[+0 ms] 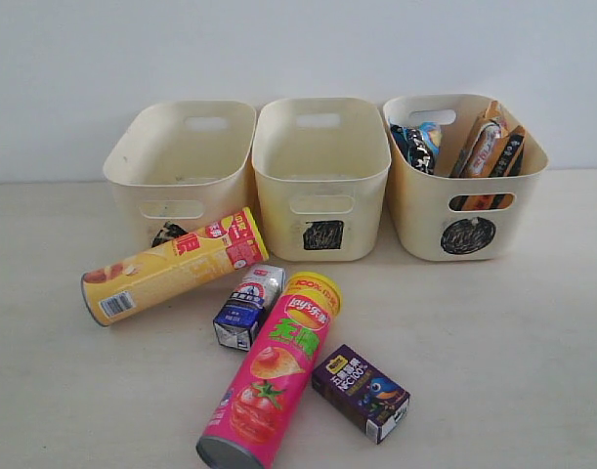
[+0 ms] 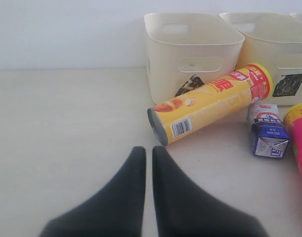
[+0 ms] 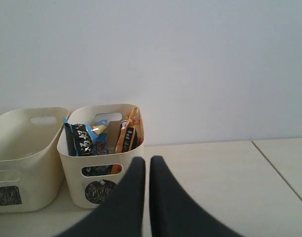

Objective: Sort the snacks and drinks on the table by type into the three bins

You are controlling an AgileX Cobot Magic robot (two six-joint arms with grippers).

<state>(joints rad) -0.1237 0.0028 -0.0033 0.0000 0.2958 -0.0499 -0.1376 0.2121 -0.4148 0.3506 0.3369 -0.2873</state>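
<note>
Snacks split two ways: pink Lay's can (image 1: 274,376) and yellow can (image 1: 171,266) flat on the bench (image 1: 513,342) in front of the bins, blue-black bag (image 1: 415,145) and orange bag (image 1: 486,145) standing inside the right bin (image 1: 425,210), the circle-marked one. Drinks both on the bench: blue and white carton (image 1: 247,306) lying between the two cans, close against the pink one; dark purple carton (image 1: 362,391) just beside the pink can on its other side. Yellow can slanted across the front of the left bin (image 1: 132,181), hiding most of that bin's black mark (image 1: 166,233). Middle bin (image 1: 322,186) square-marked. Left gripper (image 2: 148,153) closed, fingers nearly touching, nothing between them, facing the yellow can's base end across bare bench. Right gripper (image 3: 147,160) likewise closed and empty, pointed toward the right bin.
</note>
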